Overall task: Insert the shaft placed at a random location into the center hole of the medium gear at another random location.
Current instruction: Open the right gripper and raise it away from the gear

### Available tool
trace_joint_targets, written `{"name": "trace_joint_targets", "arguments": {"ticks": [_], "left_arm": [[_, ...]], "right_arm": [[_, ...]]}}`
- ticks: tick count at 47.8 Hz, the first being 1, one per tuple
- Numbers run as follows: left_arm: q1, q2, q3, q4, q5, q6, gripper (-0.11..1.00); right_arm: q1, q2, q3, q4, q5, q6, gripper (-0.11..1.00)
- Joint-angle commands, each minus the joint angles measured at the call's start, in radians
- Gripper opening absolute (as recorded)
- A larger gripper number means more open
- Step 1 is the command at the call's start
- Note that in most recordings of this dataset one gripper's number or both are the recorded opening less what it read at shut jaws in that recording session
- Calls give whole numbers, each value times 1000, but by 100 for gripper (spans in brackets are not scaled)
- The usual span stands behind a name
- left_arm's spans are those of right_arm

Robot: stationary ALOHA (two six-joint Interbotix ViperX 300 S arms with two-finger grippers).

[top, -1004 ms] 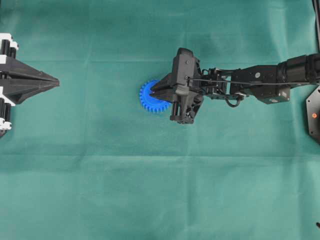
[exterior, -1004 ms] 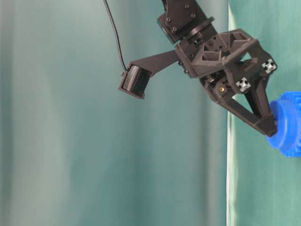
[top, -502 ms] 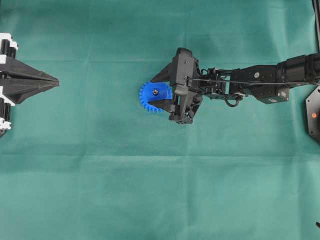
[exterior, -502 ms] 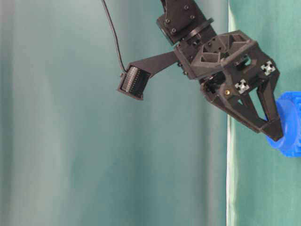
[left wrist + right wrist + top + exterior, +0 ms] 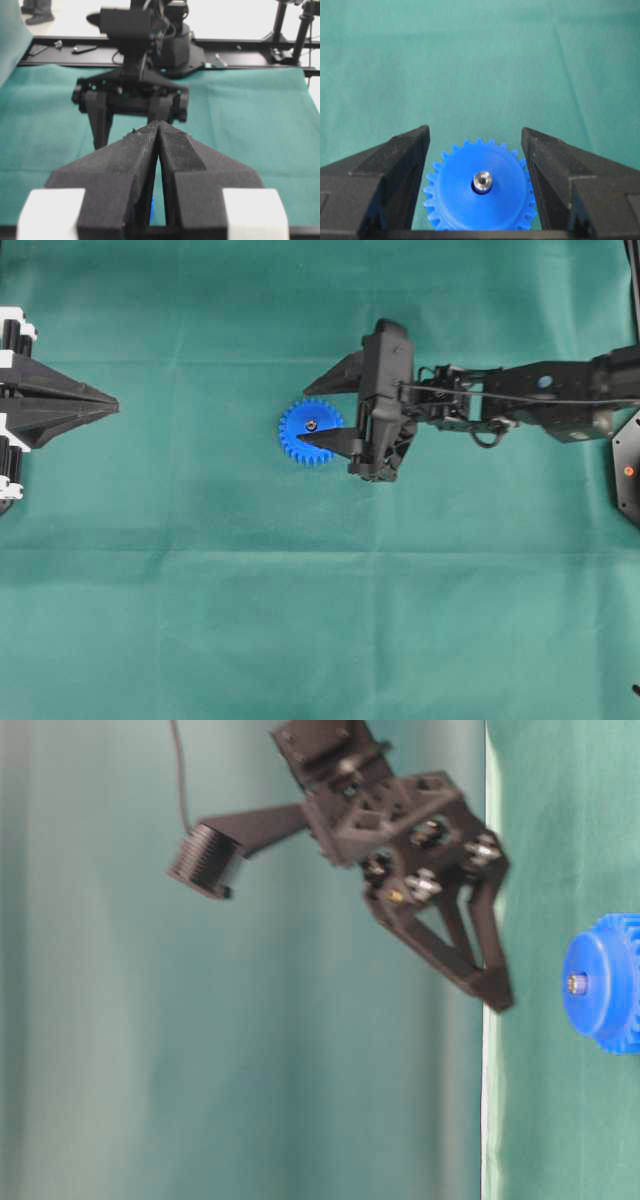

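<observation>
While raised — right gripper agape

Table-level view: the right gripper is motion-blurred, the medium gear cut by the right edge

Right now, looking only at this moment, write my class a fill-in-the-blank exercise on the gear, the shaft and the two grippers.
1. The shaft stands in the ____ hole of the gear.
2. The gear's colour is ____.
3. The right gripper has its jaws ____ and holds nothing.
4. The left gripper has its jaws ____, far from the gear.

Missing words: centre; blue; open; shut
</observation>
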Motion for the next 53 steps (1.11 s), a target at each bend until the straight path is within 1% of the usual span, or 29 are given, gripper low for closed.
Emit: {"name": "trace_joint_targets", "arguments": {"ticks": [1,17,40,53], "left_arm": [[3,8,-21,3,-5,-2,0],[2,6,-21,3,-5,-2,0],[2,2,-21,3,-5,-2,0],[3,2,-21,3,-2,-2,0]], "right_arm": [[3,-58,3,2,3,-3,75],[3,-107,55,2,8,-2,75],[3,-273,215,3,35,2,75],[3,-328,267,2,64,2,75]]}}
